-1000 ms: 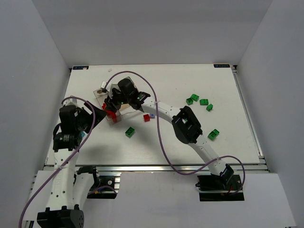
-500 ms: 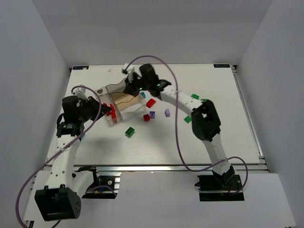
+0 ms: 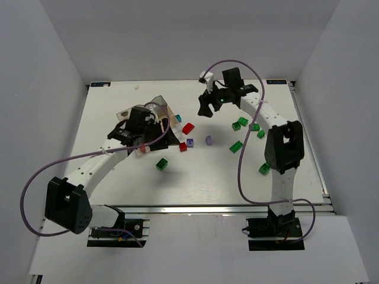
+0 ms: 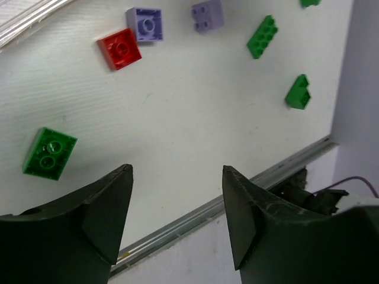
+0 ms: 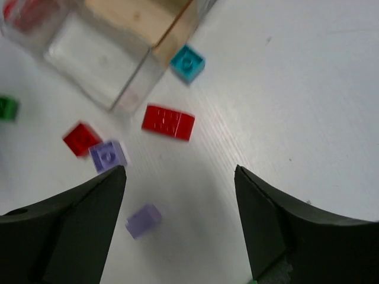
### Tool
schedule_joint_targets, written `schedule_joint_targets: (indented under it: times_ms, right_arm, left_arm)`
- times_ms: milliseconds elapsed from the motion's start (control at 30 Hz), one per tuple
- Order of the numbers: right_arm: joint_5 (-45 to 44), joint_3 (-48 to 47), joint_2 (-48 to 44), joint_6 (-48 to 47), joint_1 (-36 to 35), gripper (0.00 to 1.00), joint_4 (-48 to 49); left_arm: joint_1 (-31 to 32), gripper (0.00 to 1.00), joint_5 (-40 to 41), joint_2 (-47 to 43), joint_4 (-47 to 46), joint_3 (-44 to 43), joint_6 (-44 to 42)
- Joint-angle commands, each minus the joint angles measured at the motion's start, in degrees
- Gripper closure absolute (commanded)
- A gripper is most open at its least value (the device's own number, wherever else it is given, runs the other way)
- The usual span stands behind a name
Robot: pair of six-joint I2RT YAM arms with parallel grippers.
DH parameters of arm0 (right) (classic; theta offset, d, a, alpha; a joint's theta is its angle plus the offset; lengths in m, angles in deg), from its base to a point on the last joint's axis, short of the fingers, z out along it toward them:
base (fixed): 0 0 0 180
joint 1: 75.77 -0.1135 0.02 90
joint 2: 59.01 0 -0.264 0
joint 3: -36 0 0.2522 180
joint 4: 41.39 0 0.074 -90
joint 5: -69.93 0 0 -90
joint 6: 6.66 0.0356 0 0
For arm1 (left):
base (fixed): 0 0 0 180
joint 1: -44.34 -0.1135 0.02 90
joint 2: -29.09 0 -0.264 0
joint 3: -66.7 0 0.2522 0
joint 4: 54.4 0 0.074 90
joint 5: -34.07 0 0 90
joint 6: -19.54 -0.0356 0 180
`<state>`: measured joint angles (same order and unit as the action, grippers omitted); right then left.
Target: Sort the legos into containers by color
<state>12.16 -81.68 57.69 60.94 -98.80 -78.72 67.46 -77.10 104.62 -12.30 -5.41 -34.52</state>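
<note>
The box [image 3: 165,113] sits left on the table [image 3: 299,168], with legos [image 3: 208,140] scattered to its right.

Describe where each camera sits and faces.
Top external: above and behind, looking down on the table; left arm, right arm show.
Left wrist: over the left gripper, looking down at loose legos; open jaws show.
Right wrist: over the right gripper, looking down at the clear box; open jaws show.
Both wrists share the small red brick beside a purple brick.
</note>
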Motion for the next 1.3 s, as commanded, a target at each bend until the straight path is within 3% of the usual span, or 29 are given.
schedule_joint_targets:
  times_ms: [0,167,300,433,733,1267]
  right_arm:
    - [7.1,-4.0,4.1,-24.2,0.8,0.22,-16.2]
    - [10.3,-5.1,4.8,-29.6,3.0,0.23,-17.2]
    - [12.8,-4.5,4.0,-25.9,3.4,0.27,-16.2]
    - [13.4,0.0,-0.7,-20.0,4.3,0.28,-10.7]
    - [14.3,7.5,-7.9,-16.4,6.9,0.27,-4.0]
    - [16.1,6.9,-8.6,-15.1,8.7,0.27,-5.3]
  left_arm:
    - [3.8,0.28,12.8,0.4,7.1,-3.4,2.0]
    - [8.6,0.29,23.9,4.8,8.0,-4.5,3.6]
    - [12.6,0.34,28.2,15.1,8.0,-8.4,3.4]
    - [16.2,0.31,31.9,24.0,11.3,-15.8,3.9]
    - [17.6,0.2,39.4,33.3,13.1,-22.2,3.0]
    - [17.6,0.27,45.2,42.1,9.7,-27.5,2.7]
